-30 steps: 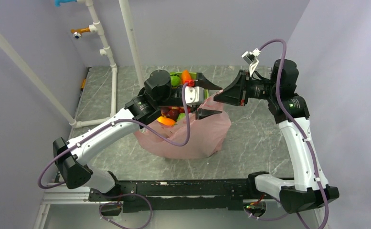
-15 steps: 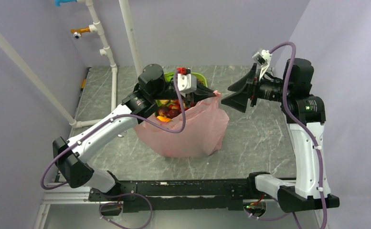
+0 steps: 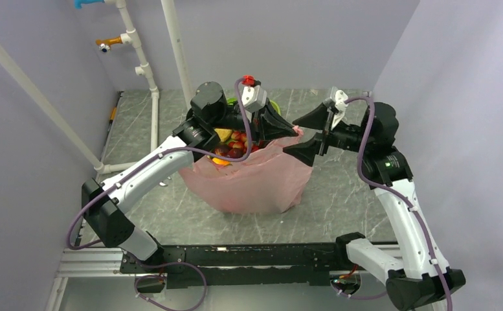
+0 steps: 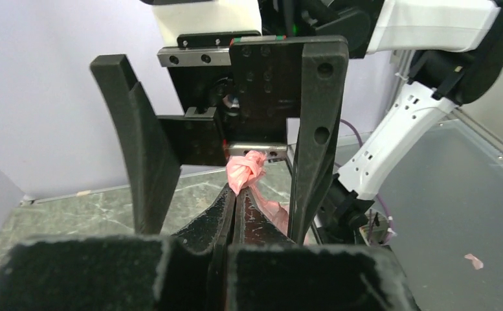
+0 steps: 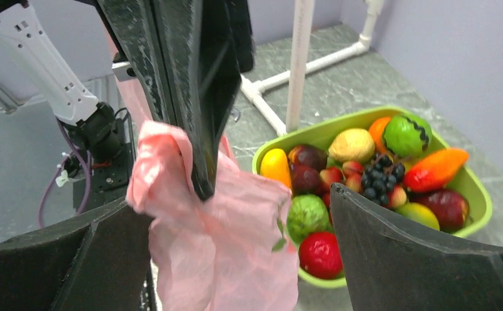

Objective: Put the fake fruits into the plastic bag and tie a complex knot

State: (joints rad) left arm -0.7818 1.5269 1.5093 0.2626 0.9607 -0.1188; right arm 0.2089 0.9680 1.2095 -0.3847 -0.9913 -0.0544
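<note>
- The left gripper point(image 4: 235, 204) has just clamped shut on the twisted handle bunch point(image 4: 247, 170) of the thin translucent pink plastic bag point(image 3: 255, 184).
- The right gripper point(image 3: 295, 137) has let go and gapes wide around it (a handover, I judge).
- The glossy plastic fake fruits point(image 5: 358, 175) lie in the lime-green tray point(image 5: 481, 201) behind the bag, so filling looks unfinished.

L arm point(image 3: 146, 173) extended fwd, L hand point(image 3: 292, 129) pinched shut; R hand point(image 3: 292, 137) spread wide, straddling L hand's tip.

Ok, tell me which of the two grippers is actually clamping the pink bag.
The left gripper: its jaws are shut on the plastic bag at its bunched top. The right gripper stands wide open on either side of it, gripping nothing.
</note>
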